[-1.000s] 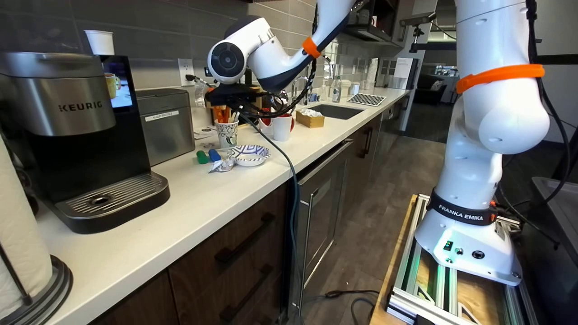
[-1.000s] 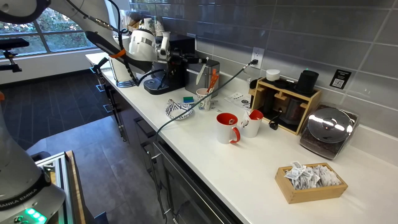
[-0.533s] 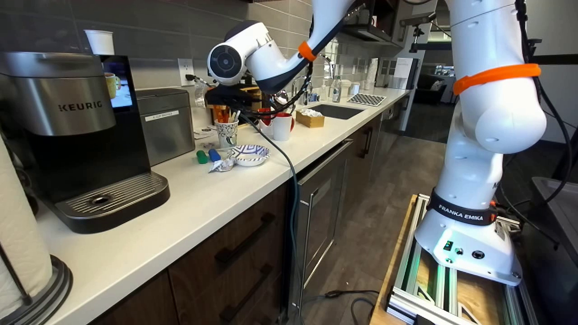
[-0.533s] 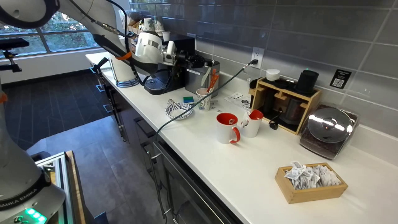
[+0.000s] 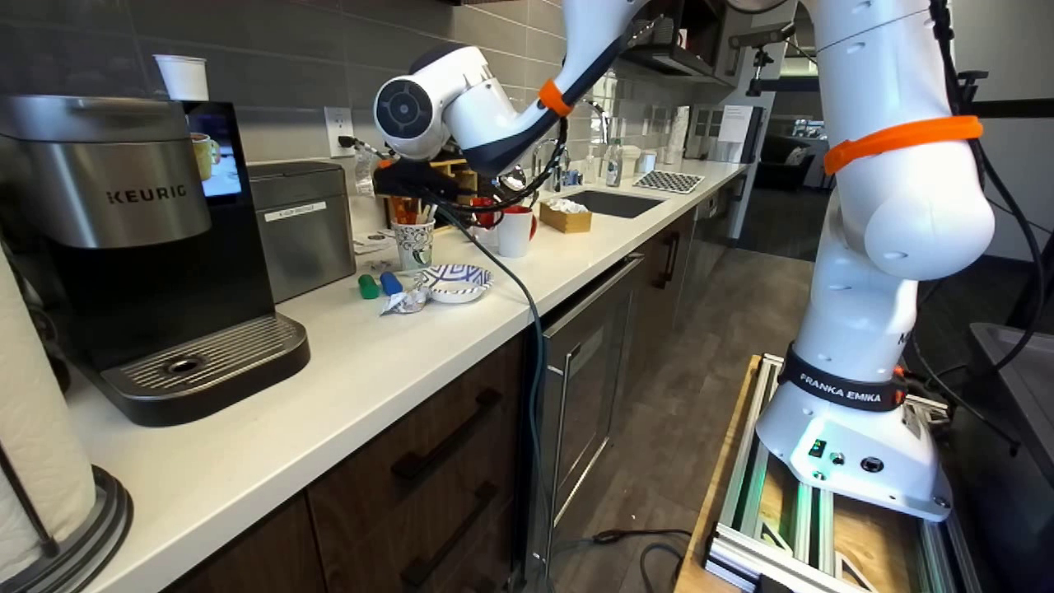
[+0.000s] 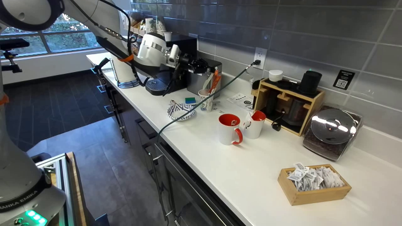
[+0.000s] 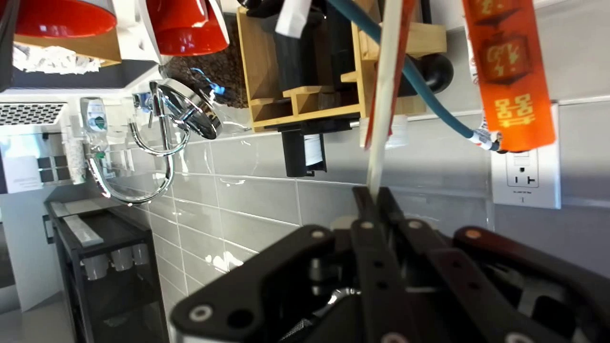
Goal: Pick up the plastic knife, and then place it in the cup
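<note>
Above one cup near two mugs, the end effector clamps one knife.

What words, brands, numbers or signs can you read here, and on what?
"KEURIG": on the coffee machine.
"FRANKA EMIKA": on the robot's black band.
Perhaps "M", rest unseen: on the white arm.
Gold, Chinese-looking characters on the orange wrapper: too unclear to quote.
White label on the gray box: too small.
Black QR-code wall sign: too small.
Bottle label: too blurred.
Outlet print: too small.
Printed paper: too small.
</note>
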{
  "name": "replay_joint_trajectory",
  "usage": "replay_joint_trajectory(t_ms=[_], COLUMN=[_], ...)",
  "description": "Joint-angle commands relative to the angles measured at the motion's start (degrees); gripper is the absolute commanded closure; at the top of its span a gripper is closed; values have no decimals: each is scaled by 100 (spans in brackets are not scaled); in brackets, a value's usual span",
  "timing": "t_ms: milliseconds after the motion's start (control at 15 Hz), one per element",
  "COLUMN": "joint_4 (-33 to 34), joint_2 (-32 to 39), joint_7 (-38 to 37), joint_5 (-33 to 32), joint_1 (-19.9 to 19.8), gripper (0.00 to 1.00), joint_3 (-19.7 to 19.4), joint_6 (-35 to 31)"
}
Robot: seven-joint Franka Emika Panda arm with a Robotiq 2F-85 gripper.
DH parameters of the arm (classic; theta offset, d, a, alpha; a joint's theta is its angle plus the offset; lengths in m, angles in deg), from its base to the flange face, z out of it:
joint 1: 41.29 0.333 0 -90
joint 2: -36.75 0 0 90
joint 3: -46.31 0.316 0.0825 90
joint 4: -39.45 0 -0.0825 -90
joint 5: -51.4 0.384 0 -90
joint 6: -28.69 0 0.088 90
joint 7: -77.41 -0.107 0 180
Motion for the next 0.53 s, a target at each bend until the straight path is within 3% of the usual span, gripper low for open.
replay_joint_trajectory(t_ms=[0, 67, 133, 267, 467], joint_4=[49, 36, 34, 33, 42], joint_2=[48, 44, 48, 50, 35], joint_7=[18, 57, 66, 71, 80], joint_5=[259, 279, 325, 364, 429], joint_1=[-40, -33, -35, -37, -32], gripper=[99, 99, 71, 64, 42], joint_3=[49, 43, 45, 44, 48], joint_6=[16, 39, 28, 1, -10])
